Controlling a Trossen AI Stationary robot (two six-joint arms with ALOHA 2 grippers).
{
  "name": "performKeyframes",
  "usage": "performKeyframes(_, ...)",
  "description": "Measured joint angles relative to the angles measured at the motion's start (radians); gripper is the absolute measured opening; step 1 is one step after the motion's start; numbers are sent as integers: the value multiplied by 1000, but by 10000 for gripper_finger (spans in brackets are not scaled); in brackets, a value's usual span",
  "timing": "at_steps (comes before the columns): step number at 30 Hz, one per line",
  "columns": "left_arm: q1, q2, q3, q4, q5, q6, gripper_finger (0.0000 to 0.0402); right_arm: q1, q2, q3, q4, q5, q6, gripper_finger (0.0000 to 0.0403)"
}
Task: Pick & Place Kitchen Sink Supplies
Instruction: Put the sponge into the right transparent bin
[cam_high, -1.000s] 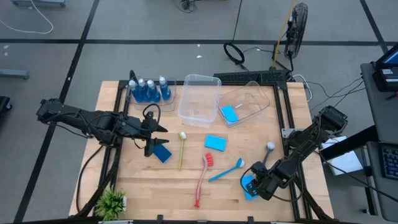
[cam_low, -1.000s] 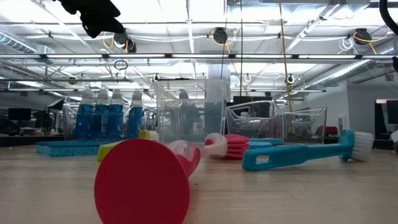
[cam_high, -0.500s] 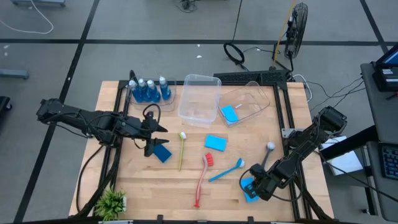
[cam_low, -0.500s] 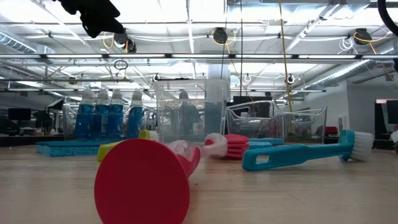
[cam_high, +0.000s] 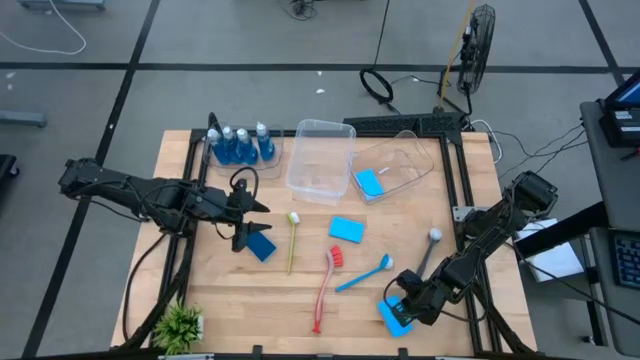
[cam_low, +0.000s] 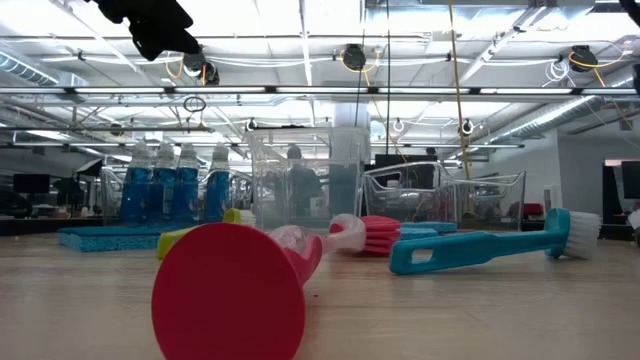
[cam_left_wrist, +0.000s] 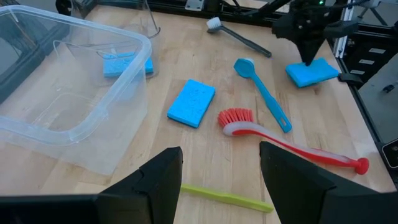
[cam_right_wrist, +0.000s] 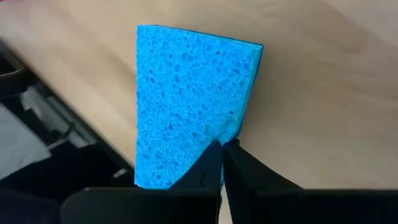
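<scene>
My right gripper (cam_high: 410, 303) is shut on a flat blue sponge (cam_high: 392, 316) at the table's near right; that sponge (cam_right_wrist: 186, 99) fills the right wrist view. My left gripper (cam_high: 246, 222) hovers open at mid-left with nothing between its fingers, beside another blue sponge (cam_high: 261, 246) lying flat. A yellow-green brush (cam_high: 292, 242), a red brush (cam_high: 324, 290), a blue brush (cam_high: 364, 273) and a grey brush (cam_high: 428, 252) lie on the wood. A third sponge (cam_high: 346, 229) lies mid-table. Several blue-liquid bottles (cam_high: 238, 146) stand at the far left. My right gripper pinches the sponge between its two fingers at one edge, close to a corner (cam_right_wrist: 211, 134). The fingers come from above, slanting down. The sponge (cam_left_wrist: 313, 71) sits tilted under the gripper; whether it is clear of the table I cannot tell.
Two clear tubs (cam_high: 322, 158) (cam_high: 398, 162) stand at the far middle, the right one with a blue sponge (cam_high: 370, 182) inside. A small green plant (cam_high: 181, 325) is at the near left corner. Black frame rails run along the table's left and right edges.
My right gripper has shut on the blue sponge and shifted slightly toward the table's near left. The sponge has moved with it and shows more from under the gripper than before.
</scene>
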Motion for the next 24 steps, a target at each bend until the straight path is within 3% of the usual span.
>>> performKeyframes(13, 0, 0, 0, 3, 1, 8, 216, 1, -159, 0, 28, 201, -111, 0)
performKeyframes(24, 0, 0, 0, 58, 1, 10, 216, -52, -370, 0, 105, 401, -571, 0)
